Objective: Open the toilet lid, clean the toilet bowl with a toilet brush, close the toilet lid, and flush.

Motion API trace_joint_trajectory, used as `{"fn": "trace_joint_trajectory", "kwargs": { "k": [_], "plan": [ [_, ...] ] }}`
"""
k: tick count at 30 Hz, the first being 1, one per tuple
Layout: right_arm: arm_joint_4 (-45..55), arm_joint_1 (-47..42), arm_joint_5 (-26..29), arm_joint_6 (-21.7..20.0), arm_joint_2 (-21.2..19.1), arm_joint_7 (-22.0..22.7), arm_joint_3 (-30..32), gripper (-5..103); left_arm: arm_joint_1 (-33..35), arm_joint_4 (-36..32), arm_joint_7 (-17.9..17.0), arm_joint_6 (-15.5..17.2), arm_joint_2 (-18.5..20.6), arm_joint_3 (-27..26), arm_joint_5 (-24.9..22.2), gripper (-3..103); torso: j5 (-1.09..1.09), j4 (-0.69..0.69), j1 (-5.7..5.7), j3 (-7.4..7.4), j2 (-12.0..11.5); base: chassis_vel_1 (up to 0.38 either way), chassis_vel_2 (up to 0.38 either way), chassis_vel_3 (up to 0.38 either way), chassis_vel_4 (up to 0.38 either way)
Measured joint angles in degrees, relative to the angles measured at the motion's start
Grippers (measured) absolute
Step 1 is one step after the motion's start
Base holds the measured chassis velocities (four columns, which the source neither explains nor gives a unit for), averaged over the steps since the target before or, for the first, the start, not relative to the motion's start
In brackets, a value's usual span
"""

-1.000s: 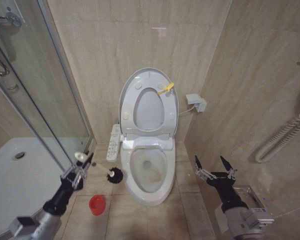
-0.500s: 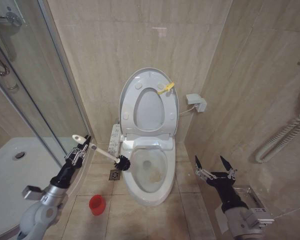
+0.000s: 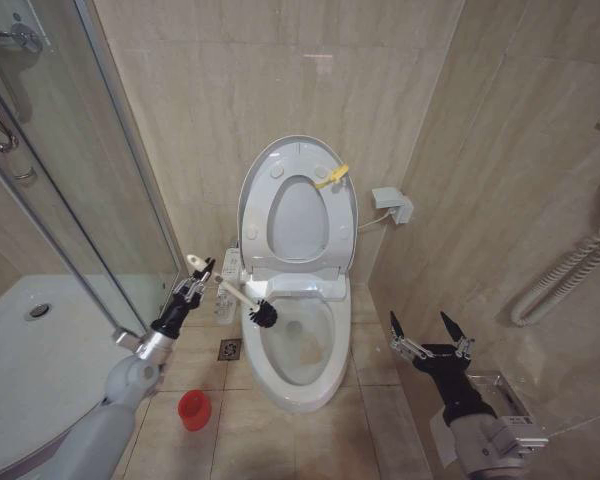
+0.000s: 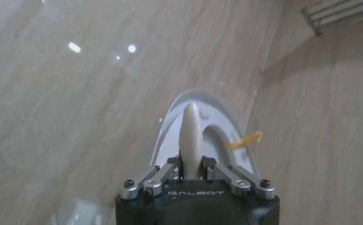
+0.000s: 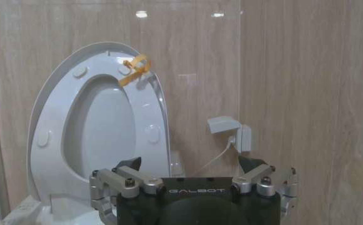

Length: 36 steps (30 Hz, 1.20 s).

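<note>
The toilet lid (image 3: 263, 168) stands upright against the wall with the seat ring raised against it and a yellow clip (image 3: 331, 178) at its rim; the lid (image 5: 56, 93) also appears in the right wrist view. Below, the white toilet bowl (image 3: 298, 385) lies uncovered. My left gripper (image 3: 198, 280) is shut on the pale handle of the toilet brush (image 3: 235, 296), whose dark head (image 3: 263, 314) hangs over the bowl's left rim. The handle (image 4: 190, 136) runs between the left fingers in the left wrist view. My right gripper (image 3: 428, 330) hangs open to the right of the bowl, holding nothing.
A red brush holder (image 3: 193, 409) stands on the floor left of the bowl, near a floor drain (image 3: 230, 349). The glass shower enclosure (image 3: 60, 200) and its white tray (image 3: 30, 370) lie to the left. A side control panel (image 3: 227, 285) and a wall socket box (image 3: 392, 205) flank the toilet.
My left arm has carried the brush rightward and slightly down, so its head now sits over the bowl's left rim. The right gripper has stayed still.
</note>
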Motion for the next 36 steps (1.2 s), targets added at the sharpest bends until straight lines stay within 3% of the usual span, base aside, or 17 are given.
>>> {"fn": "trace_joint_trajectory", "kwargs": {
  "k": [9, 22, 28, 31, 33, 36],
  "plan": [
    [0.0, 0.0, 0.0, 0.0, 0.0, 0.0, 0.0, 100, -10.8, 17.0, 0.4, -5.3, -3.1, 11.2, 5.7, 20, 0.01, -0.02, 0.00, 0.00, 0.0, 0.000, 0.000, 0.000, 0.000],
    [0.0, 0.0, 0.0, 0.0, 0.0, 0.0, 0.0, 100, -15.8, 24.7, 2.4, -7.0, -4.8, 19.5, 12.4, 20, 0.00, 0.00, 0.00, 0.00, 0.0, 0.000, 0.000, 0.000, 0.000],
    [0.0, 0.0, 0.0, 0.0, 0.0, 0.0, 0.0, 100, -18.1, 29.1, 4.8, -7.9, -5.5, 22.7, 20.4, 20, 0.00, -0.01, -0.01, 0.00, 0.0, 0.000, 0.000, 0.000, 0.000],
    [0.0, 0.0, 0.0, 0.0, 0.0, 0.0, 0.0, 100, -18.5, 29.7, 5.1, -8.3, -5.7, 23.1, 22.3, 20, 0.00, -0.01, -0.01, 0.00, 0.0, 0.000, 0.000, 0.000, 0.000],
    [0.0, 0.0, 0.0, 0.0, 0.0, 0.0, 0.0, 100, -19.4, 31.7, 5.6, -10.0, -6.6, 23.8, 28.1, 20, 0.00, -0.01, 0.00, 0.00, 0.0, 0.000, 0.000, 0.000, 0.000],
    [0.0, 0.0, 0.0, 0.0, 0.0, 0.0, 0.0, 100, -19.6, 32.4, 5.7, -10.5, -7.2, 23.9, 30.2, 20, 0.00, -0.01, 0.00, 0.00, 0.0, 0.000, 0.000, 0.000, 0.000]
  ]
}}
